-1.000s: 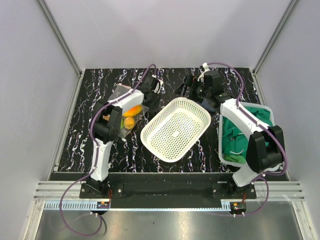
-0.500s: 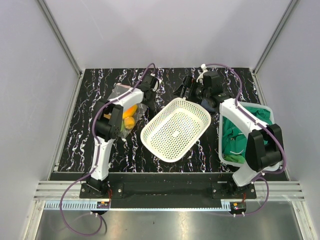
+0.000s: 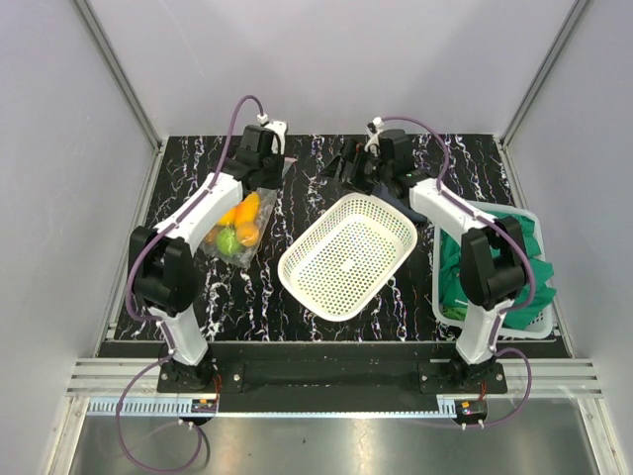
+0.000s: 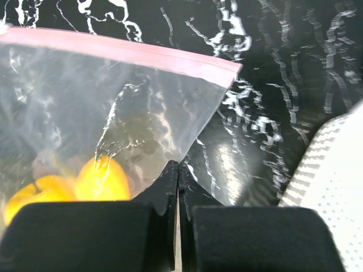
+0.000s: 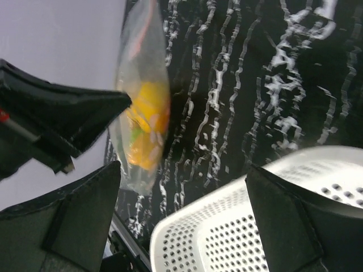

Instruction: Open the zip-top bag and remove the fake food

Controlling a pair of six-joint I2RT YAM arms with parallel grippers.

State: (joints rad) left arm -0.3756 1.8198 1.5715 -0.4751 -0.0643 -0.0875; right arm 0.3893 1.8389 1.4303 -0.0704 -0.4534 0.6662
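The zip-top bag [image 3: 235, 230] is clear plastic with a pinkish zip strip [image 4: 125, 51] and sits at the table's back left. Inside it the fake food [image 3: 239, 220] shows as orange and yellow pieces [image 4: 99, 180] plus a green one. My left gripper [image 3: 263, 170] is at the bag's far end, its fingertips [image 4: 178, 171] pressed together on the bag's side edge below the strip. In the right wrist view the bag [image 5: 144, 113] hangs tilted off the table. My right gripper [image 3: 346, 164] stands open at the back centre with nothing between its fingers [image 5: 182, 170].
A white mesh basket [image 3: 297, 280] lies in the middle of the table, its rim close under the right gripper [image 5: 227, 232]. A white bin with green clothing [image 3: 499, 259] stands at the right edge. Grey walls close in the back and both sides.
My left gripper has shut on the bag's edge and the arm has stretched toward the back left, pulling the bag up and leftward. The right gripper has shifted left, still open.
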